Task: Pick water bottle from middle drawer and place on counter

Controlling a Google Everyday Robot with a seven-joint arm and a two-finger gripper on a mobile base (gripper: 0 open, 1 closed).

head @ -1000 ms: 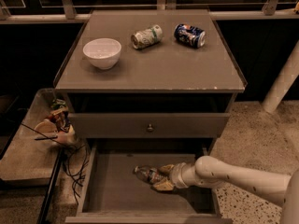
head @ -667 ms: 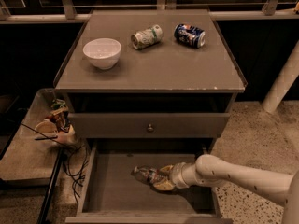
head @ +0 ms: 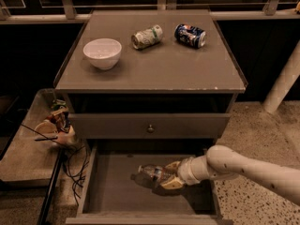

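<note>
The water bottle (head: 149,173) is on its side just above the floor of the open middle drawer (head: 112,191), white cap pointing left. My gripper (head: 169,175) reaches in from the right, low in the drawer. Its two pale fingers (head: 169,184) sit on either side of the bottle's right end and are closed on it. The bottle is slightly off the drawer floor. The counter (head: 154,67) is the flat top of the cabinet above.
On the counter stand a white bowl (head: 102,53), a green-white can (head: 146,36) and a blue can (head: 190,35), both cans on their sides. The closed drawer front with a knob (head: 150,128) overhangs the open drawer. A low side tray with clutter (head: 56,123) is at the left.
</note>
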